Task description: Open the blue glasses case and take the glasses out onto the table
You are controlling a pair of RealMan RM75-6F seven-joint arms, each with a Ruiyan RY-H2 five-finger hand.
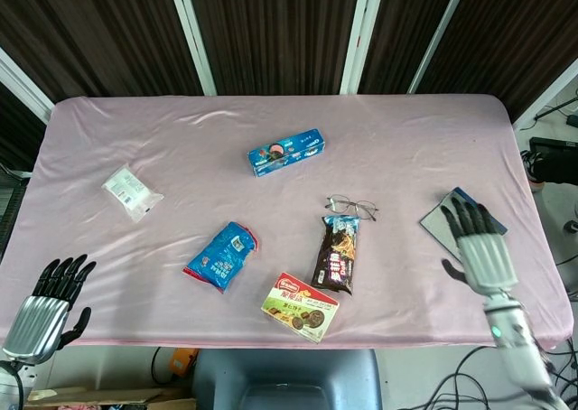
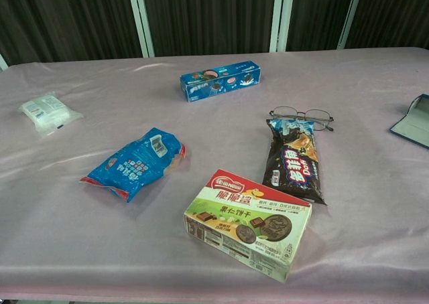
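Observation:
The thin-rimmed glasses (image 1: 351, 205) lie on the pink cloth just above the dark snack bag; the chest view shows the glasses (image 2: 301, 116) too. The blue glasses case (image 1: 441, 221) lies open at the right, grey lining up, and its edge shows as the case (image 2: 414, 121) at the chest view's right border. My right hand (image 1: 480, 246) hovers open, fingers spread, over the case's near right end, holding nothing. My left hand (image 1: 47, 304) hangs open at the table's front left corner, away from everything. Neither hand appears in the chest view.
A dark snack bag (image 1: 337, 253) lies right below the glasses. Close by are a biscuit box (image 1: 301, 306), a blue snack pouch (image 1: 221, 256), a long blue cookie box (image 1: 286, 152) and a small white packet (image 1: 130, 191) at the left.

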